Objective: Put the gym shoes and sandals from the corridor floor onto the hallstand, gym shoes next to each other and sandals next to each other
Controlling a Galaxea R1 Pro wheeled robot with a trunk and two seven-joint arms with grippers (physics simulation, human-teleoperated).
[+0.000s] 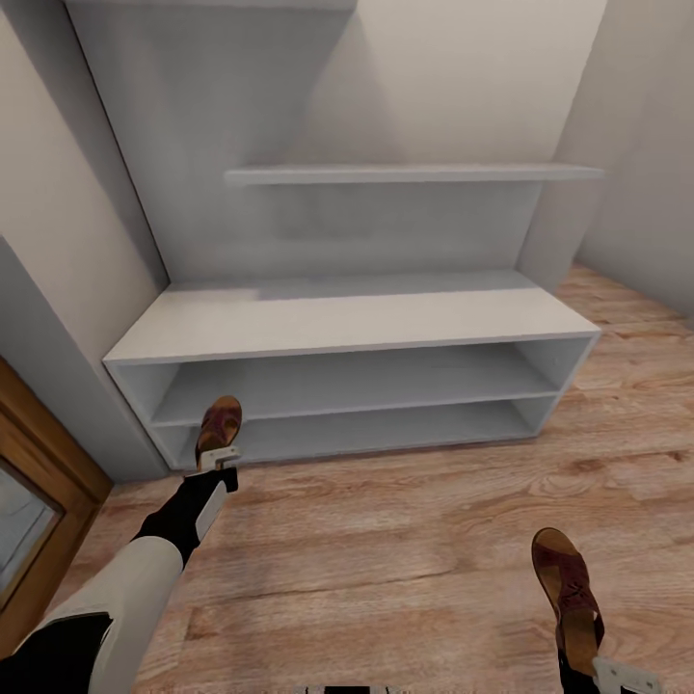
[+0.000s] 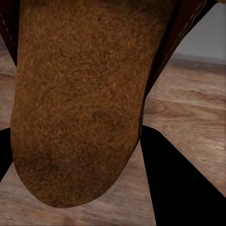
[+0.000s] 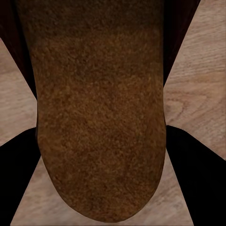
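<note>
Each end effector (L point(image 1: 218, 463), R point(image 1: 590, 665)) grips a sandal point(image 1: 219, 424).

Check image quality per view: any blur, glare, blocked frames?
Head view: even soft light, no glare, pale grey hallstand slightly soft. Left wrist view: dark brown leather sandal's tan insole close up, fuzzy. Right wrist view: other sandal equally close, blurred.

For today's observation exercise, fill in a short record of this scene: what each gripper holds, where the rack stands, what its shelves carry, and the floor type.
left gripper: shut on left sandal, held in front of the hallstand's low shelves
right gripper: shut on right sandal, held over the corridor floor
hallstand: against the wall, straight ahead
rack contents: no shoes seen on bench top or shelves
floor: light wood-grain planks
</note>
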